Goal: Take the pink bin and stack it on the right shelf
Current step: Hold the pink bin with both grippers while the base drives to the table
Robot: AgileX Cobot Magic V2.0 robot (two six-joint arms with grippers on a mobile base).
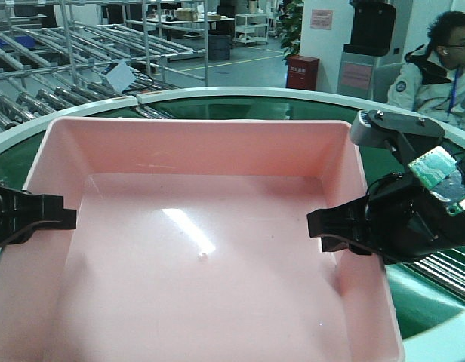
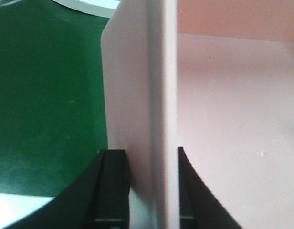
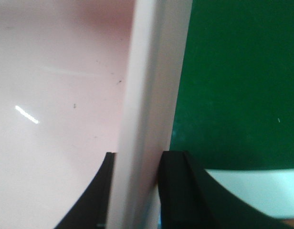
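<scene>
Pink bin (image 1: 195, 286) is over the green conveyor belt (image 2: 42, 95). The left gripper (image 2: 152, 191) pinches its left wall and the right gripper (image 3: 135, 191) its right wall, each with one finger inside and one on the belt side.

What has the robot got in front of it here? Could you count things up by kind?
Pink bin: 1
Pairs of black jaws, one on each side wall of the bin: 2
Green conveyor belt: 1
Person: 1
Total: 5
</scene>
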